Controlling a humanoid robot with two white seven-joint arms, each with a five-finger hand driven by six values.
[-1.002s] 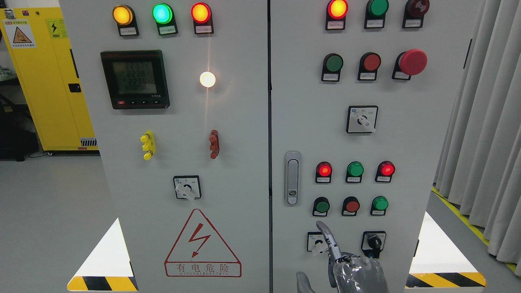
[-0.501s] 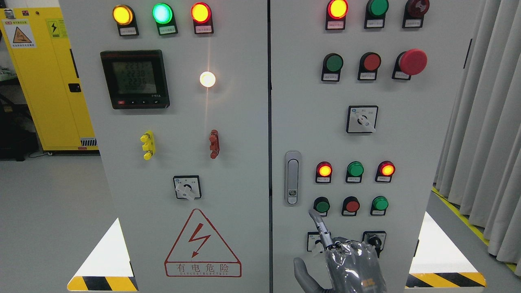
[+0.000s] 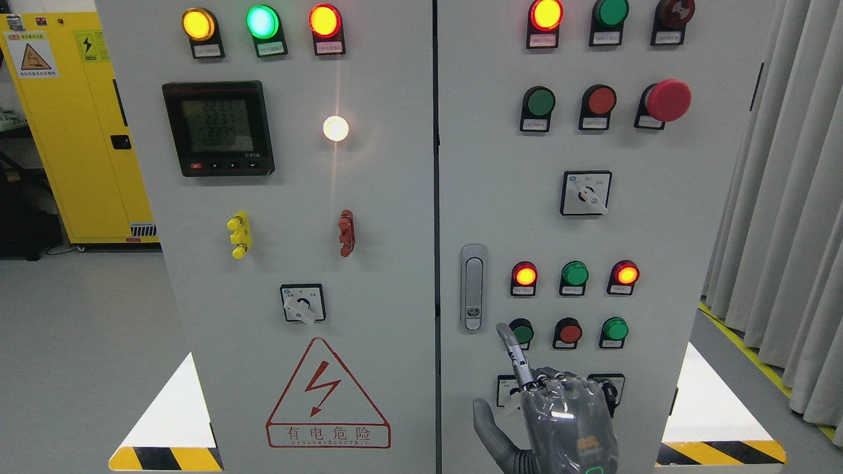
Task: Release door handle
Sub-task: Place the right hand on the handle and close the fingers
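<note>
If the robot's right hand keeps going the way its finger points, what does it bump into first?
The right hand points up and a bit left. Its fingertip already sits beside the dark green button; further along that line comes the door handle. How near the panel it is, I can't tell.

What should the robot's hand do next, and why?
Probably move the right hand up and left to the door handle. It holds nothing: its pointing finger sits just below and right of the silver door handle, not touching it, and the handle is still shut, yet to be released. Taking care would avoid bumping the green button beside that fingertip.
</note>
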